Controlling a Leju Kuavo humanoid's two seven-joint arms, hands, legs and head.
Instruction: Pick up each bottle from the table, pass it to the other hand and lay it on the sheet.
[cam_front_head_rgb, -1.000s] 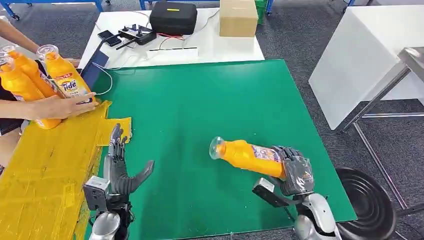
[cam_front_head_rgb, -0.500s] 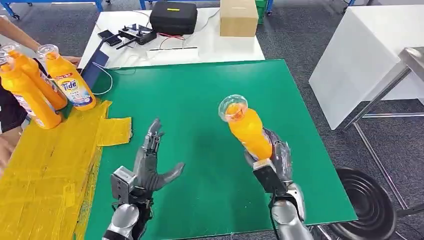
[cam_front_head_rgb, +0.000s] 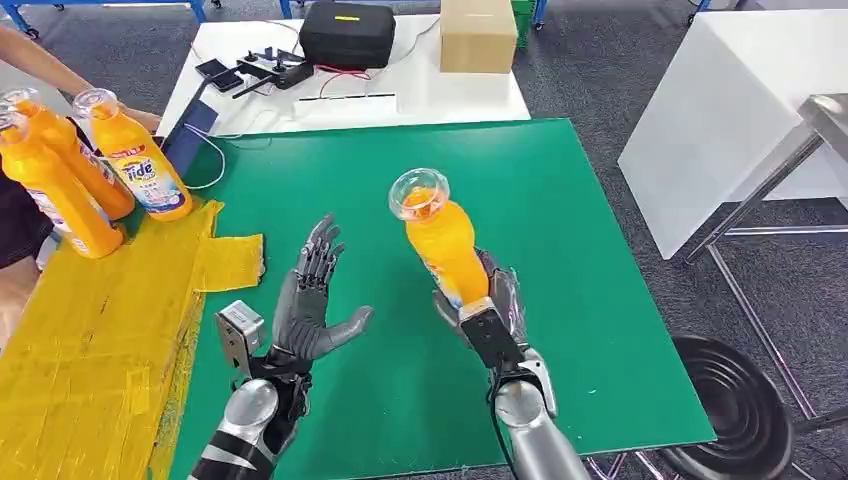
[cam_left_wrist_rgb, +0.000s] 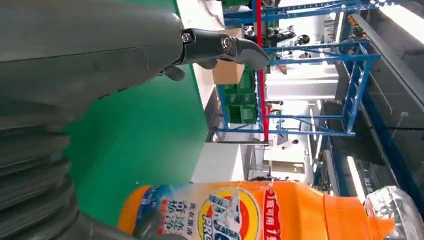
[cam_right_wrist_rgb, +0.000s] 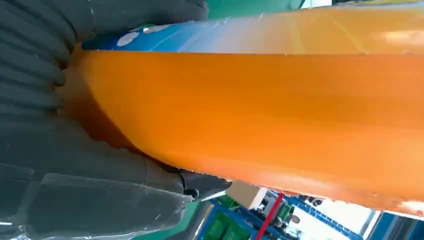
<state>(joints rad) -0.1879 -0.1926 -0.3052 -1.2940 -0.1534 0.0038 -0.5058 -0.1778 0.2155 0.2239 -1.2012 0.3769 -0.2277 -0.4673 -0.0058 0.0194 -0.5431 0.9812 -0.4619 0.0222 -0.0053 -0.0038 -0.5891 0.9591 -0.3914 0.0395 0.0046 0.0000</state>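
right robot hand (cam_front_head_rgb: 488, 305) grips upright orange bottle (cam_front_head_rgb: 443, 243); left robot hand (cam_front_head_rgb: 308, 305) spread, empty

Orange bottle (cam_front_head_rgb: 446, 245) capped in clear plastic, gripped by dark grey right hand (cam_front_head_rgb: 492, 312), green table (cam_front_head_rgb: 560, 250), yellow sheet (cam_front_head_rgb: 90, 330) at lower left, black case (cam_front_head_rgb: 346, 33) at top, brown box (cam_front_head_rgb: 477, 33) beside it.

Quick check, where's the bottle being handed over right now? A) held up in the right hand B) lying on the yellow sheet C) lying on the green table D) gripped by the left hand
A: the right hand grips the bottle upright above the table, while the left hand is open beside it.
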